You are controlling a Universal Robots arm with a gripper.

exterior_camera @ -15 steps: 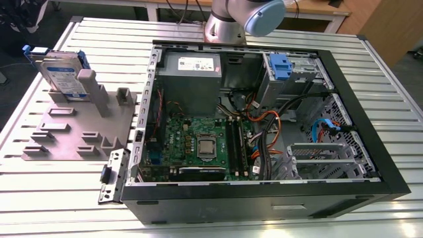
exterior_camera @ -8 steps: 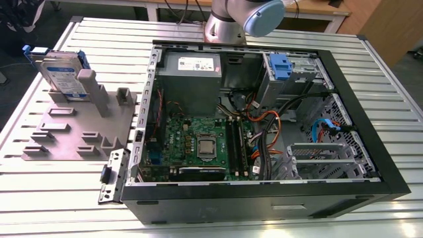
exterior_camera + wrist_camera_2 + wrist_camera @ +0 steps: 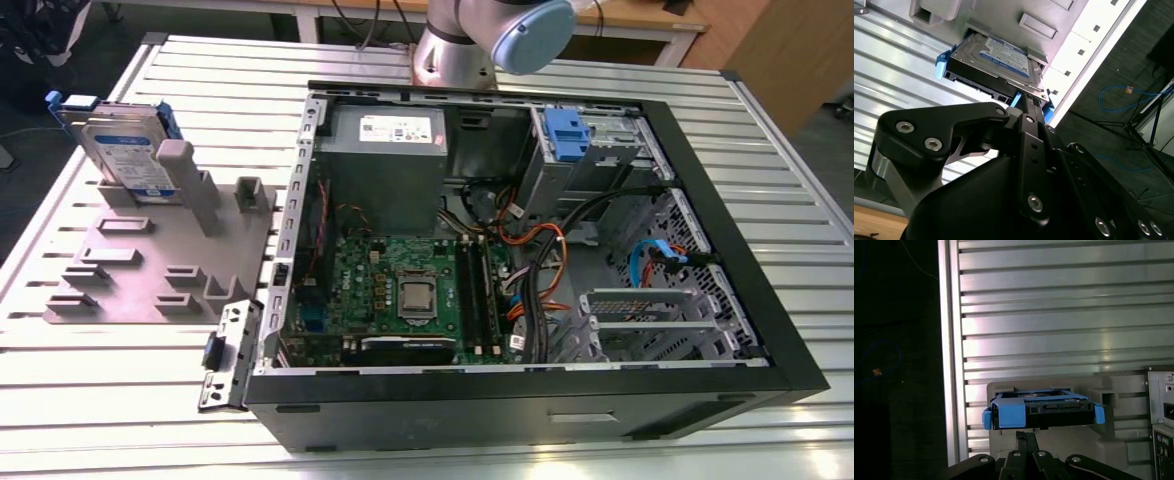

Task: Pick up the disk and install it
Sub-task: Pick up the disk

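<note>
The disk (image 3: 123, 150) stands on edge in a slot of the grey holder (image 3: 147, 270), on the table at the exterior view's left. It is silver with a white-and-blue label and a blue carrier frame. In both wrist views the disk (image 3: 999, 60) (image 3: 1044, 410) lies just beyond my gripper (image 3: 1030, 102) (image 3: 1026, 437). The black fingers are pressed together with nothing between them. They point at the disk's near blue edge, a short gap away from it.
An open computer case (image 3: 747, 300) lies at the exterior view's right. It holds a motherboard (image 3: 400, 290), a grey power supply (image 3: 387, 130), cables, and a drive bay with a blue latch (image 3: 567, 135). The arm (image 3: 487, 40) stands behind the case. The table edge (image 3: 946, 365) runs near the holder.
</note>
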